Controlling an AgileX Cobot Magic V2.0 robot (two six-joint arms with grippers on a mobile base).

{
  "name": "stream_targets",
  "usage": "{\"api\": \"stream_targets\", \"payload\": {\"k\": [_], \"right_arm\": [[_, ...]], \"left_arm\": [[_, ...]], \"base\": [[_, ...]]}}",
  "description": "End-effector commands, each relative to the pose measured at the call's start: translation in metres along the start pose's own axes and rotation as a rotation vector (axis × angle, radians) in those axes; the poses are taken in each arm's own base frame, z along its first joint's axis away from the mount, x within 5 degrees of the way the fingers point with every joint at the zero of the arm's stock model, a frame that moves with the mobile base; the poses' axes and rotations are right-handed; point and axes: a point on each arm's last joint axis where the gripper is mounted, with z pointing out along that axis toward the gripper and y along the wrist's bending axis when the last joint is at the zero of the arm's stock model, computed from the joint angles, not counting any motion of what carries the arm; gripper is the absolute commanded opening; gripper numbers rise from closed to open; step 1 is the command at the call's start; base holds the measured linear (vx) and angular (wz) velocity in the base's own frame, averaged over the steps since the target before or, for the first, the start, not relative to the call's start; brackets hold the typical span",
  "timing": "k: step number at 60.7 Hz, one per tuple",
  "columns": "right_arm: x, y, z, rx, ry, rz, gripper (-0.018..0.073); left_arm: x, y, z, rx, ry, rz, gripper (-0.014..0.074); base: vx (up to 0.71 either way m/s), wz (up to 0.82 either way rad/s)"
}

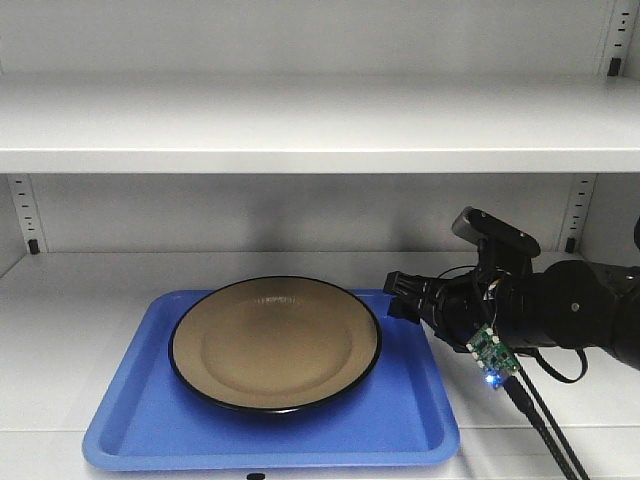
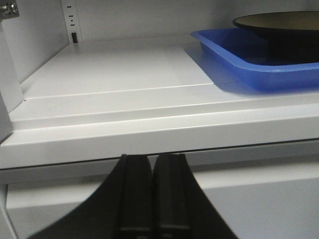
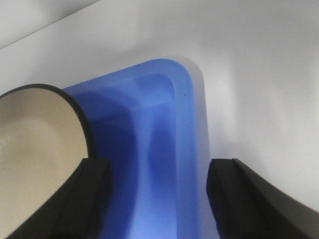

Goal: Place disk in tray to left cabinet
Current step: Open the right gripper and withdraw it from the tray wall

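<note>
Right fingers (image 3: pixel 89 194) spread astride tray (image 3: pixel 164 149) rim, left fingers (image 2: pixel 137 194) together

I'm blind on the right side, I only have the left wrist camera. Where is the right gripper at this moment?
Observer: The right gripper is at the tray's far right corner, on the left cabinet shelf.
Operator: Open or shut?
Observer: Open. In the right wrist view its fingers straddle the tray's right rim, one inside, one outside.
Operator: Does the disk sit fully in the tray?
Observer: Yes, the disk lies flat inside it, roughly centred.
</note>
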Motion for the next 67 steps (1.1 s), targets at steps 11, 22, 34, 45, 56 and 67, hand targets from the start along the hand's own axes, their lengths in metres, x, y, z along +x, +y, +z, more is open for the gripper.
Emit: {"api": "stream_targets", "payload": {"k": [11, 22, 34, 45, 56, 67], "right_arm": [[-0.0232, 0.0118, -0.0232, -0.055, -0.137, -0.018, 0.0483], [-0.0231, 0.0117, -0.0232, -0.054, -0.136, -0.018, 0.0484], [-0.0232, 0.0118, -0.0232, -0.055, -0.137, -0.018, 0.0484], [-0.0233, 0.0118, -0.0232, -0.055, -0.138, -0.018, 0.0484], [-0.0233, 0.0118, -0.0232, -0.055, -0.138, -0.018, 0.0484], [-0.0233, 0.0118, -0.0232, -0.055, -0.138, -0.018, 0.0484]], "left_arm": [[-0.0009, 0.0005, 0.0004, -0.009, -0.07, -0.013, -0.0006], [-0.0018, 0.0006, -0.0003, -0.01, -0.083, -0.013, -0.0006], [-0.0017, 0.0006, -0.0003, -0.01, -0.082, -0.013, -0.0006], [-0.0022, 0.0006, -0.0002, -0.01, -0.084, -0.014, -0.0006], [-0.0022, 0.0006, -0.0002, -0.01, -0.084, -0.014, -0.0006], [-0.0022, 0.0006, -0.0002, -0.01, -0.084, -0.014, -0.0006]], "base": [[0.0, 0.0], [0.0, 0.0], [0.0, 0.0], [0.0, 0.0], [0.0, 0.0], [0.0, 0.0]]}}
